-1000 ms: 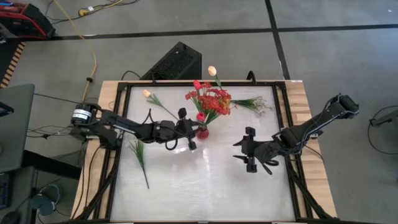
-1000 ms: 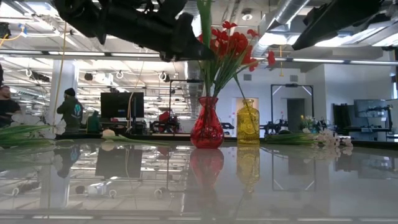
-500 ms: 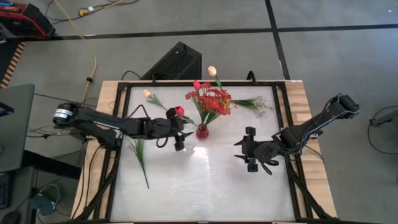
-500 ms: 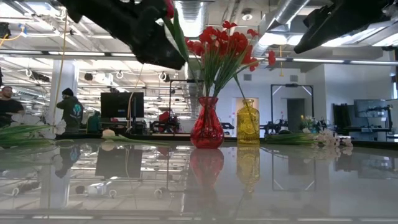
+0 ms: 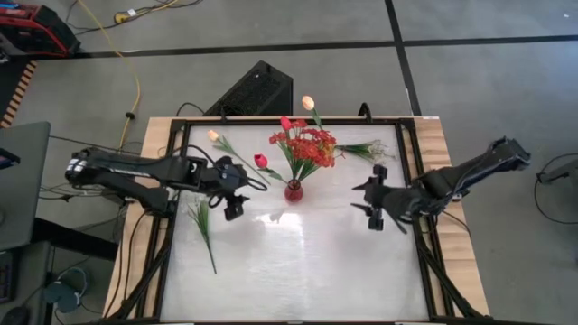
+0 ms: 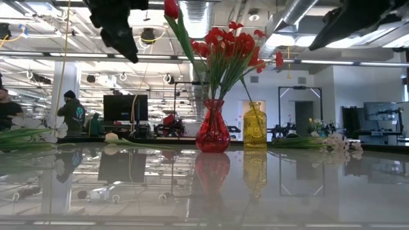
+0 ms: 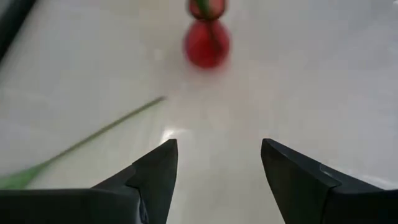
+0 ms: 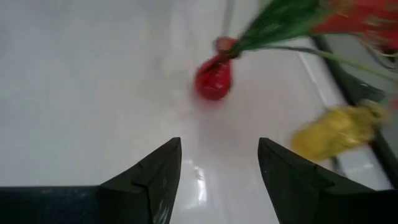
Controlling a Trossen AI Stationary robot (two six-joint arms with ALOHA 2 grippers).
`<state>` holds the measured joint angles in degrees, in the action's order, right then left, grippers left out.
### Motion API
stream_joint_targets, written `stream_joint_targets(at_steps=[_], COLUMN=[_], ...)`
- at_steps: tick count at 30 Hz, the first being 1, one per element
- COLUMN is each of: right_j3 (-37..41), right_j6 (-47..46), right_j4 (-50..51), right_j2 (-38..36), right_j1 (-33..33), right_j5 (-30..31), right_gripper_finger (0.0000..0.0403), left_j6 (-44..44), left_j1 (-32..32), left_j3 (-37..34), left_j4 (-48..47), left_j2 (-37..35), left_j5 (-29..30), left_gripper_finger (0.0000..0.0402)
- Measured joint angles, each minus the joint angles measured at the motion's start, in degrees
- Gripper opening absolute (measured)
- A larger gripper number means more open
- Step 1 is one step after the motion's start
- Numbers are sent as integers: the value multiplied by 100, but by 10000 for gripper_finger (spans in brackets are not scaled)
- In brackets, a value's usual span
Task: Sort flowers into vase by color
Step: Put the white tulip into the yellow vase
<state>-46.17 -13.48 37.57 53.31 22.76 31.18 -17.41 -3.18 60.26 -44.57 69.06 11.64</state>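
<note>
A red vase (image 5: 293,190) (image 6: 212,128) holds a bunch of small red blossoms (image 5: 309,146) and red tulips. One red tulip (image 5: 260,161) (image 6: 171,9) leans out of it toward the table's left, its stem in the vase's mouth. My left gripper (image 5: 231,205) (image 7: 217,149) hangs open left of the vase, touching nothing. My right gripper (image 5: 374,204) (image 8: 219,146) hangs open right of the vase, with nothing between its fingers. A yellow vase (image 6: 255,126) (image 8: 336,137) stands farther back.
A pale tulip (image 5: 215,136) lies at the far left, a green sprig (image 5: 203,224) at the left side, white sprigs (image 5: 368,152) at the far right. Another pale tulip (image 5: 308,103) shows at the far edge. People stand in the room behind the table.
My left gripper has let go of the red tulip's stem and drawn back toward the table's left edge, tipping down. The tulip stays in the red vase, its head now leaning left. My right gripper has pulled back a little toward the table's right edge.
</note>
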Motion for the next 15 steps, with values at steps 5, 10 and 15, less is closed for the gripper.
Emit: stream_joint_targets(at_steps=[5,10,15], right_j3=[0,0,0], right_j6=[37,48,168], right_j4=[109,194,257], right_j2=[-141,-80,-4], right_j1=[-380,-700,-810], right_j5=[188,183,175], right_gripper_finger=[238,238,238], left_j6=[-483,-739,-722], left_j1=[-7,-183,-356], left_j3=[120,-144,-805], left_j4=[-448,-757,-368], left_j2=[-15,-9,-7], left_j5=[769,715,1233], left_gripper_finger=[221,221,221])
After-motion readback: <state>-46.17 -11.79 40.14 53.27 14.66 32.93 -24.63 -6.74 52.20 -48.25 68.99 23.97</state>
